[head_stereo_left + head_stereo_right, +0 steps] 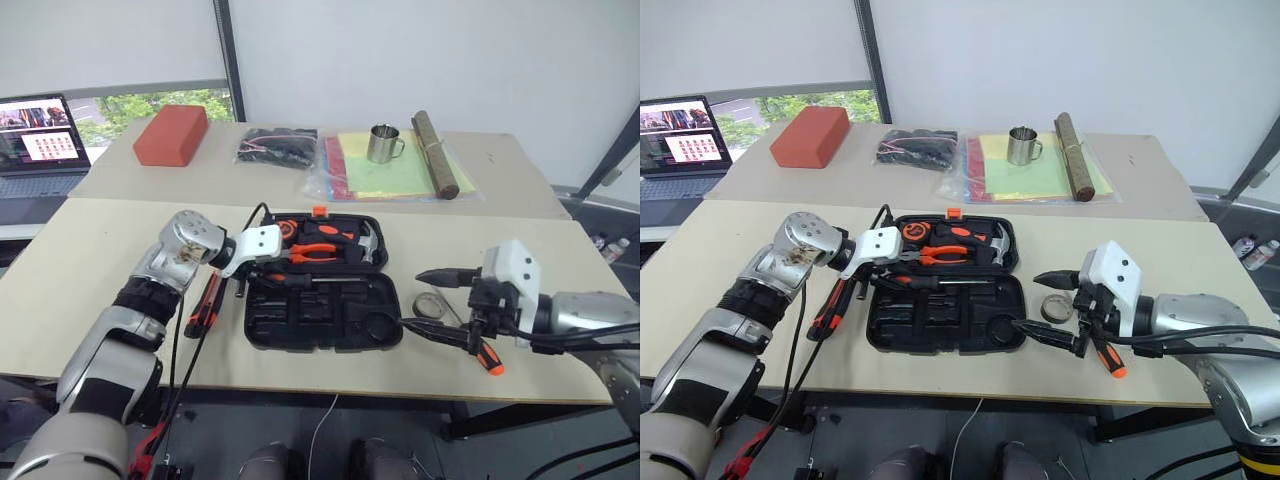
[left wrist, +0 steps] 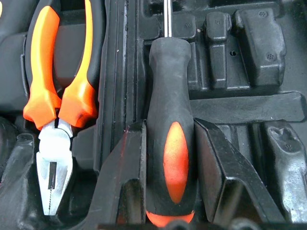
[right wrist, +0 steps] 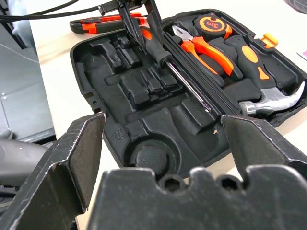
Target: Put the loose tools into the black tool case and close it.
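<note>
The black tool case (image 1: 322,285) lies open in the middle of the near table (image 1: 90,260), with its small orange latch (image 1: 320,211) on the far side. Its far half holds the pliers (image 1: 318,253), the hammer (image 1: 362,243) and the tape measure (image 3: 211,24). The left gripper (image 2: 169,172) reaches in from the left and pinches the black and orange handle of a screwdriver (image 2: 169,143) between its two fingers, over the slots near the case's hinge line. The screwdriver's metal shaft points right across the case. On the table just left of the case lies an orange and black utility knife (image 1: 203,304). The right gripper (image 1: 437,300) hangs over the table to the right of the case with its fingers wide apart, holding nothing. A small grey tape roll (image 1: 430,306) lies on the table under it. An orange handled screwdriver (image 1: 488,357) lies near it, partly hidden by the gripper.
</note>
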{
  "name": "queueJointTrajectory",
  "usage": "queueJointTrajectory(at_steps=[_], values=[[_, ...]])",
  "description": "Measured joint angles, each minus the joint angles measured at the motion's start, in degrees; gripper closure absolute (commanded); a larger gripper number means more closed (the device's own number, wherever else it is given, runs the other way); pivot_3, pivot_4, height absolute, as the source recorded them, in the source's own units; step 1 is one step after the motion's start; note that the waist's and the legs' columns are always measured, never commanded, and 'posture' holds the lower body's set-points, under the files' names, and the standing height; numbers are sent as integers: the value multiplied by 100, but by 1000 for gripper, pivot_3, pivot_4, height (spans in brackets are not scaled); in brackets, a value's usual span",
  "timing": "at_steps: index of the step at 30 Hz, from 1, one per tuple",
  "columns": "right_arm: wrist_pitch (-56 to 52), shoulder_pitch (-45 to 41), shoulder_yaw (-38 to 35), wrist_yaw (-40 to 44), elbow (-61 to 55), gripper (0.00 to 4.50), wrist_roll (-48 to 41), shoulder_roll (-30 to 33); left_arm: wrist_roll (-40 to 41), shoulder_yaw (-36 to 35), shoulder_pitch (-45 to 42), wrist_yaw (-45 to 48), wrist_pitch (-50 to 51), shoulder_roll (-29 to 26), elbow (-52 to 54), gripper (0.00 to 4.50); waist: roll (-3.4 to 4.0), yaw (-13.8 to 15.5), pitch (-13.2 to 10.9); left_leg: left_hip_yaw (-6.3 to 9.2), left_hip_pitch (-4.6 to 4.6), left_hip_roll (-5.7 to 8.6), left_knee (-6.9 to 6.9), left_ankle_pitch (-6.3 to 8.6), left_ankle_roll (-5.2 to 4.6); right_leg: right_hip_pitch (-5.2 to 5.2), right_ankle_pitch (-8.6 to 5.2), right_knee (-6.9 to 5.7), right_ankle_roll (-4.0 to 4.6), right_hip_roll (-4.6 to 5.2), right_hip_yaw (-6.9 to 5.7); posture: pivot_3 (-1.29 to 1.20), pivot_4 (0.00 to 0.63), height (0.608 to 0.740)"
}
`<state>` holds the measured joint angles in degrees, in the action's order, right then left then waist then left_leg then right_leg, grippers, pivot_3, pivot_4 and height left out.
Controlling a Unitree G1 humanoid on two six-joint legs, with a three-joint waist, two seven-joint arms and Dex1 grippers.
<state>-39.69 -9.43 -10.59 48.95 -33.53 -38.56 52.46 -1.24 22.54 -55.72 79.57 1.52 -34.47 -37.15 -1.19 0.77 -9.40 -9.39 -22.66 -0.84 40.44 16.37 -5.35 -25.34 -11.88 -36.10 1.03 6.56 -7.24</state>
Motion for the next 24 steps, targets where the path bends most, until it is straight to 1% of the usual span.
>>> queueJointTrajectory(at_steps=[1,4,6,8,13,14,16,20,22,23,24], values=[[-2,14,-1,-38,-18,0,-3,0,30,-16,0,73,3,27,4,1848,0,0,0,1,-2,0,3,0,-2,0,2,0,-1,2,0,0,150,736],[-14,58,-16,-83,-72,0,-50,0,127,-151,-14,254,117,50,39,769,0,-8,0,10,-20,-6,26,4,-10,-9,5,-5,1,0,-1,0,150,736],[-28,61,-27,-106,-72,0,-85,-2,128,-228,-60,212,225,91,39,769,0,-3,0,13,-28,-6,33,5,-12,-12,8,-6,4,-1,-5,0,150,736],[-33,60,-27,-133,-77,0,-105,-15,135,-351,-122,122,261,165,39,1372,0,2,0,14,-32,-6,39,7,-18,-11,9,-6,4,-2,-10,0,150,736],[-33,53,-25,-167,-76,0,-105,-24,128,-422,-168,24,364,261,44,3329,0,-6,0,13,-33,-2,41,11,-25,-9,11,-4,1,-12,-10,0,150,736],[-33,38,-24,-167,-76,0,-105,-25,119,-421,-160,29,363,266,56,3646,0,-5,0,13,-33,-2,41,11,-25,-9,11,-5,1,-13,-10,0,150,736],[-33,14,-24,-167,-72,0,-105,-25,121,-407,-98,169,388,257,195,4410,0,-6,0,12,-32,-2,41,11,-25,-9,11,-5,1,-13,-10,0,150,736],[-34,-21,-24,-167,-66,0,-105,-24,124,-351,10,524,502,218,387,4464,0,-6,0,13,-33,-2,42,11,-25,-9,11,-5,1,-14,-11,0,150,736],[-36,-21,-24,-169,-65,0,-105,-25,117,-352,8,555,497,217,390,3950,0,-3,0,13,-32,-2,42,11,-25,-8,11,-5,1,-13,-11,0,150,736],[-37,-21,-24,-169,-65,0,-105,-25,112,-352,8,559,487,218,389,3790,0,-4,0,13,-33,-2,43,11,-25,-8,12,-4,1,-13,-11,0,150,736],[-40,-21,-24,-172,-65,0,-105,-25,108,-352,6,570,474,218,383,3454,0,-4,0,13,-33,-2,43,11,-25,-8,12,-5,1,-13,-11,0,150,736]])
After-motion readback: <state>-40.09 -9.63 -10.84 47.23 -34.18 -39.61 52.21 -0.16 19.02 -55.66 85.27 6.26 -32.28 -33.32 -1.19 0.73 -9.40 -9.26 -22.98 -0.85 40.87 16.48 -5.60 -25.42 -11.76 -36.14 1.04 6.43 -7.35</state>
